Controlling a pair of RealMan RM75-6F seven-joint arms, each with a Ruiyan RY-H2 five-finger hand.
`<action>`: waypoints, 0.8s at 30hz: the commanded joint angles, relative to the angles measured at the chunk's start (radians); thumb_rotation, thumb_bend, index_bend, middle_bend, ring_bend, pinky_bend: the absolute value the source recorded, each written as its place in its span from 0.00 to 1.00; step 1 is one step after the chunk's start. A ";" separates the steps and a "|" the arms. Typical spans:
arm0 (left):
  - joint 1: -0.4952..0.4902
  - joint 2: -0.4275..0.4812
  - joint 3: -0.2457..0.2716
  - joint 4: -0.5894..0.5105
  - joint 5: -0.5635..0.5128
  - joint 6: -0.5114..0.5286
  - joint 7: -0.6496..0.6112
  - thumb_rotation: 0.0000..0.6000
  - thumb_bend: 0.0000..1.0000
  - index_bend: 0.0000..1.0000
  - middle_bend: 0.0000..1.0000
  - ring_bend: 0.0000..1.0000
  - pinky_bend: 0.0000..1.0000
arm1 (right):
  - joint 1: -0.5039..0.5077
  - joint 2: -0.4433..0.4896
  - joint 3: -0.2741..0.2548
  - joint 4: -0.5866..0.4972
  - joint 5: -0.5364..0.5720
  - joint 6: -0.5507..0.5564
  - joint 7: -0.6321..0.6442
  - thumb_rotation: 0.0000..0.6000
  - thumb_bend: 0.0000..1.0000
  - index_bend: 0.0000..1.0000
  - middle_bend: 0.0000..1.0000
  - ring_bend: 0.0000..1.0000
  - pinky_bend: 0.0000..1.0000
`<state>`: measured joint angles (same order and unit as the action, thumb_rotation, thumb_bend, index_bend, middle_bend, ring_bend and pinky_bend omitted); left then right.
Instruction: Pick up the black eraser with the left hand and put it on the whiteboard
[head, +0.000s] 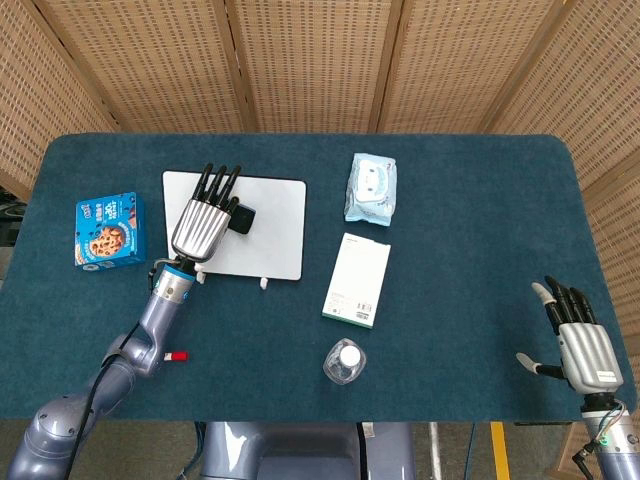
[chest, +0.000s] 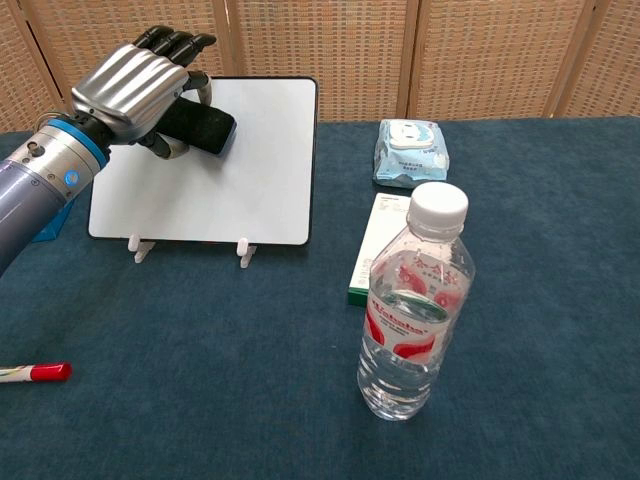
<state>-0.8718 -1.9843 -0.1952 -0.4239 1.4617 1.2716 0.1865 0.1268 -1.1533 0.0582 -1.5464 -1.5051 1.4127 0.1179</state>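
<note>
My left hand (head: 203, 222) (chest: 137, 83) hovers over the left part of the whiteboard (head: 270, 235) (chest: 235, 170) and grips the black eraser (head: 239, 219) (chest: 199, 125), which sticks out to the right from under the fingers. The eraser is low over the white surface; contact with the board cannot be told. My right hand (head: 578, 340) hangs at the table's near right corner, fingers spread, holding nothing. The chest view does not show it.
A blue cookie box (head: 107, 231) lies left of the board. A red-capped marker (chest: 35, 372) lies near the front left. A tissue pack (head: 371, 188), a white-green box (head: 358, 279) and a water bottle (chest: 415, 305) stand right of the board.
</note>
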 joint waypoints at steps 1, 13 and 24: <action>-0.001 0.000 0.003 -0.001 -0.002 -0.007 0.007 1.00 0.26 0.46 0.00 0.00 0.00 | 0.000 0.000 0.000 -0.001 -0.001 0.001 0.001 1.00 0.05 0.03 0.00 0.00 0.00; -0.009 0.002 0.002 -0.008 -0.012 -0.025 0.035 1.00 0.26 0.45 0.00 0.00 0.00 | -0.003 0.002 0.000 0.000 -0.004 0.009 0.007 1.00 0.05 0.03 0.00 0.00 0.00; -0.005 0.012 0.004 -0.027 -0.020 -0.030 0.046 1.00 0.24 0.40 0.00 0.00 0.00 | -0.003 0.000 -0.001 -0.002 -0.008 0.013 0.003 1.00 0.05 0.03 0.00 0.00 0.00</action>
<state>-0.8770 -1.9726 -0.1909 -0.4503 1.4426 1.2425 0.2319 0.1237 -1.1528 0.0571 -1.5480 -1.5125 1.4256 0.1214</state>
